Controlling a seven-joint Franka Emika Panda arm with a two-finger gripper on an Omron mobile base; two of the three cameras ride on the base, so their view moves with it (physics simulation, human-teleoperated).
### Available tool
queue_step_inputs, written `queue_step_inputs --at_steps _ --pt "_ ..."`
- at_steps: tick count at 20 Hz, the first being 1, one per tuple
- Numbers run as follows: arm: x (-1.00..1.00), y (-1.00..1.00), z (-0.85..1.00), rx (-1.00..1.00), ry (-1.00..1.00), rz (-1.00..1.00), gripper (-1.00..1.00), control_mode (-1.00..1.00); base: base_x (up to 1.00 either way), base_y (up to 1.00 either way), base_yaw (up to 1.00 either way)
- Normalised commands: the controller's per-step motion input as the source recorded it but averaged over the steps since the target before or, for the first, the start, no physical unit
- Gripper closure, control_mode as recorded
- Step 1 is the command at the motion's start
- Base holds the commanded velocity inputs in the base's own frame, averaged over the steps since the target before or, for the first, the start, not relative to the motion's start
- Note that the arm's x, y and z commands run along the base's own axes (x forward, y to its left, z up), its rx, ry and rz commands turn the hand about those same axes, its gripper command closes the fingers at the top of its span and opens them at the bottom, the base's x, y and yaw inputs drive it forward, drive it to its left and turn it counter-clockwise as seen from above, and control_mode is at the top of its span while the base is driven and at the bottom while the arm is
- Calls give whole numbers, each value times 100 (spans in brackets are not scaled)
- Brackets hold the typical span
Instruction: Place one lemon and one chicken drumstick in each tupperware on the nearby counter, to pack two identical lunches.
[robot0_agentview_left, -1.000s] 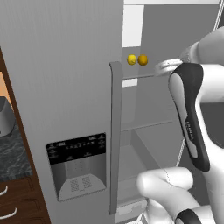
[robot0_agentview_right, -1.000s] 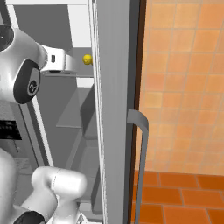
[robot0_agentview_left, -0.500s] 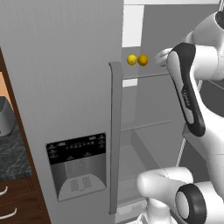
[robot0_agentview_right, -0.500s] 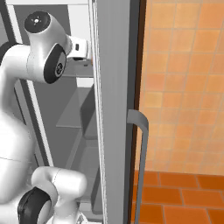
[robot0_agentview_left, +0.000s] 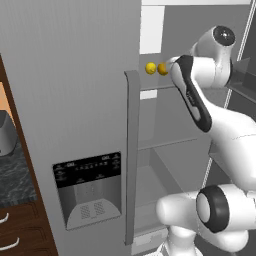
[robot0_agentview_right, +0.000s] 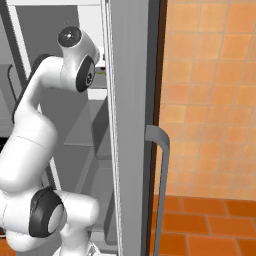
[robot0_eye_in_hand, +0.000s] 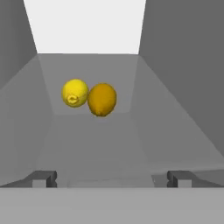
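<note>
Two lemons lie side by side on a grey fridge shelf: a bright yellow lemon (robot0_eye_in_hand: 75, 92) (robot0_agentview_left: 150, 68) and a darker orange-yellow lemon (robot0_eye_in_hand: 102, 99) (robot0_agentview_left: 162, 69) touching it. My gripper (robot0_eye_in_hand: 112, 178) is level with the shelf and a short way in front of them. It is open, and its two fingertips (robot0_eye_in_hand: 43, 178) stand far apart with nothing between them. In the left base view the arm's forearm (robot0_agentview_left: 192, 97) reaches up to the shelf and covers the hand. The counter (robot0_agentview_left: 15, 180) shows at the lower left. The chicken drumstick and the tupperware are out of view.
The closed fridge door with its dispenser panel (robot0_agentview_left: 90, 190) and long handle (robot0_agentview_left: 132, 150) stands left of the open compartment. Lower shelves (robot0_agentview_left: 170, 142) lie under the lemons. The open door's edge and handle (robot0_agentview_right: 160, 150) rise on the right, before an orange tiled wall (robot0_agentview_right: 210, 100).
The arm has lifted its elbow and pushed the hand in along the shelf toward the lemons. The lemons have not moved and the gripper has stayed open.
</note>
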Motion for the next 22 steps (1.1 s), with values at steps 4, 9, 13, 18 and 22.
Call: queue_step_inputs --at_steps 4,9,13,18,22 --pt "98 0 -2 2 0 -10 -100 -100 0 0 0" --pt "63 6 -29 10 9 -1 -100 -100 0 0 0" --pt "66 0 -29 5 5 2 -100 -100 0 0 0" --pt "74 3 -26 0 0 0 -100 -100 0 0 0" --pt "73 5 -28 0 4 3 -100 -100 0 0 0"
